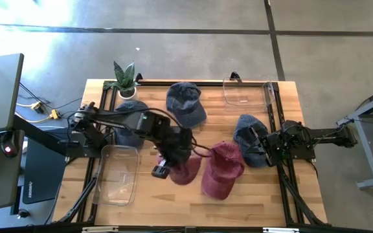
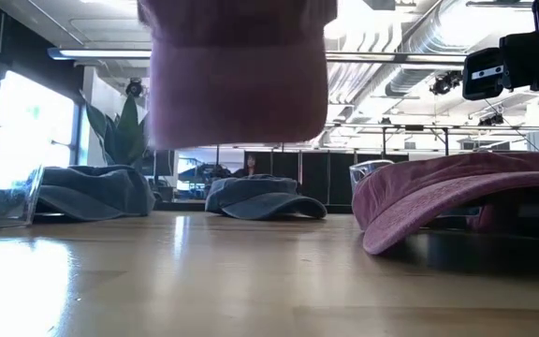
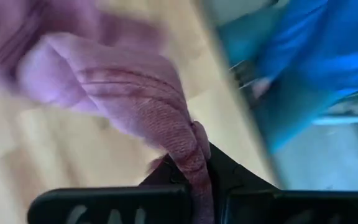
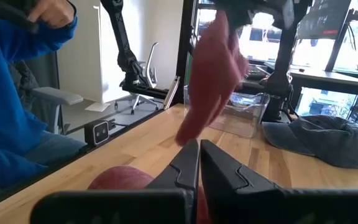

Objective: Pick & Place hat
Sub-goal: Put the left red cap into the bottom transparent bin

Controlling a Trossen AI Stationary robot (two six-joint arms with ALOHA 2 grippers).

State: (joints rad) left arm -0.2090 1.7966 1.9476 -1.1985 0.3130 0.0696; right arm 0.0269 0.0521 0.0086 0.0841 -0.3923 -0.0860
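**Holding by a thin fold, with a slip waiting to happen**

Pinching only a narrow ridge of fabric between the fingers of the left claw (image 3: 197,186), pressed together on the maroon hat (image 1: 186,171) and nothing more. Hanging the rest of that hat loose under the claw, clear of the table (image 1: 238,210), bunched and drooping rather than keeping its shape. Judging the likeliest failure right here: cloth sliding out of so small a bite during any quick swing, dropping the hat short of its goal.

Dangling just beside a second maroon hat (image 1: 223,169) lying flat on the wood, so risking a snag or a drag on its brim when travelling low. Hovering near the clear bin (image 1: 102,188) on the claw's other side, probably the drop place; risking a loose edge catching the bin's rim and draping over the wall instead of falling inside.

Passing, farther out, three blue hats (image 1: 185,103) around the table, a far bin (image 1: 246,92) and a plant (image 1: 124,77), none in the way for now.

Keeping the right claw (image 4: 199,152) parked well apart at the table's right side, fingers pressed together on nothing. Showing a person in blue (image 4: 11,124) beyond the table edge, close enough to call for caution on wide sweeps.
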